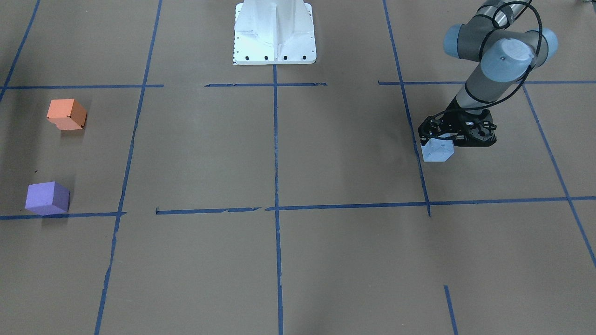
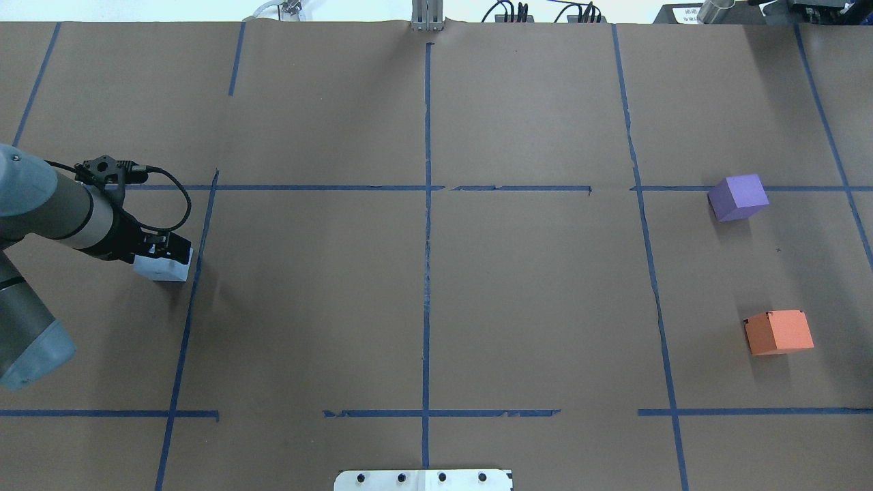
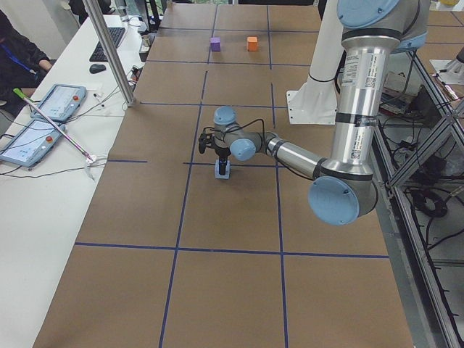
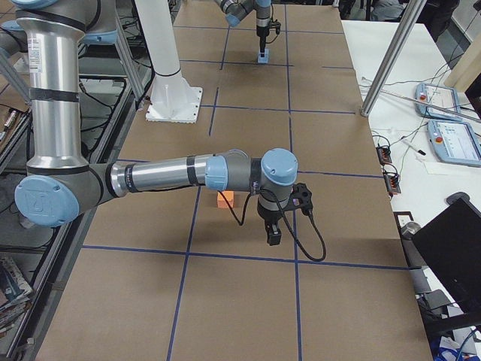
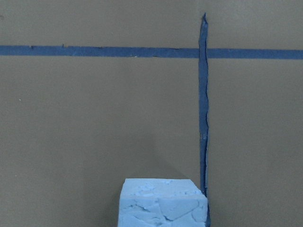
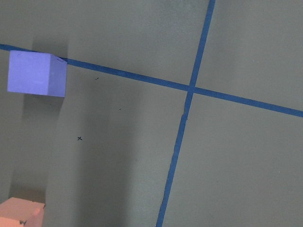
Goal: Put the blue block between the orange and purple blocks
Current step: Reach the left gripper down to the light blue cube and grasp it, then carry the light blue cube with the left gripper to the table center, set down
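Note:
The pale blue block is at the table's left side, next to a blue tape line; it also shows in the overhead view and at the bottom of the left wrist view. My left gripper points down with its fingers open around the block, at table level. The orange block and the purple block stand apart at the far right, with bare paper between them. My right gripper hangs above the table beside the orange block; I cannot tell whether it is open or shut.
Blue tape lines divide the brown paper into squares. A small x mark lies between the purple and orange blocks. The white robot base stands at the middle of the table's near side. Operator tables with tablets run along the far edge.

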### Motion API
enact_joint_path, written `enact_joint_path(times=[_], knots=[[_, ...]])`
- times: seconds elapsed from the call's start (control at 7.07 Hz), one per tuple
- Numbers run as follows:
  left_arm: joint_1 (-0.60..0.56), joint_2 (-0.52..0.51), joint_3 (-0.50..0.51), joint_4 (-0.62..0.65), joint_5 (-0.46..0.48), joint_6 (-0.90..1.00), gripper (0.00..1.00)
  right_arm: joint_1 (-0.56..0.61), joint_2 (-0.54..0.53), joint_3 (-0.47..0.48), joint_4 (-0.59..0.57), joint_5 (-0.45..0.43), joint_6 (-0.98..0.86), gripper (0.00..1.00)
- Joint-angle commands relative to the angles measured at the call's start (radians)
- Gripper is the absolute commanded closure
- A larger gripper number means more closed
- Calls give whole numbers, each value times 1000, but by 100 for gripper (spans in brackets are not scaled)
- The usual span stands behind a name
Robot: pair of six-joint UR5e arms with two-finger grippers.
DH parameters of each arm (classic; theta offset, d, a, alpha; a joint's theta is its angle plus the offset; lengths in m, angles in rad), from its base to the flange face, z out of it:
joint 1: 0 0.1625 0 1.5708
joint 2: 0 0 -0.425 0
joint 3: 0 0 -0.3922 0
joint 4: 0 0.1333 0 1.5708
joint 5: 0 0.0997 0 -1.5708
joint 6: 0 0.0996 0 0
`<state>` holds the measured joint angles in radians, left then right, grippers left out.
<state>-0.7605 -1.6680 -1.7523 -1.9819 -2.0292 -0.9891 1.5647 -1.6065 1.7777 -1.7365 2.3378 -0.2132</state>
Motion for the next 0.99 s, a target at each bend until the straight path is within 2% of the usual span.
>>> enact_joint_path(times=[0.0,0.14,0.28,0.42,0.57,0.71,0.85], knots=[[36,-13,30,0,32,-3,23,0,-1,-1,0,0,0,0],[36,-24,30,8,30,-2,53,0,-1,-1,0,0,0,0],[32,-42,11,21,29,-3,55,0,-1,-1,0,2,0,0],[18,-137,-5,145,29,-5,56,0,-1,-1,0,2,0,0],[18,-291,-4,339,32,-20,56,0,-3,0,0,2,0,0],[33,-423,19,420,32,-89,55,0,-3,0,0,2,0,0],[94,-493,36,425,33,-170,54,0,-3,0,0,2,2,0]])
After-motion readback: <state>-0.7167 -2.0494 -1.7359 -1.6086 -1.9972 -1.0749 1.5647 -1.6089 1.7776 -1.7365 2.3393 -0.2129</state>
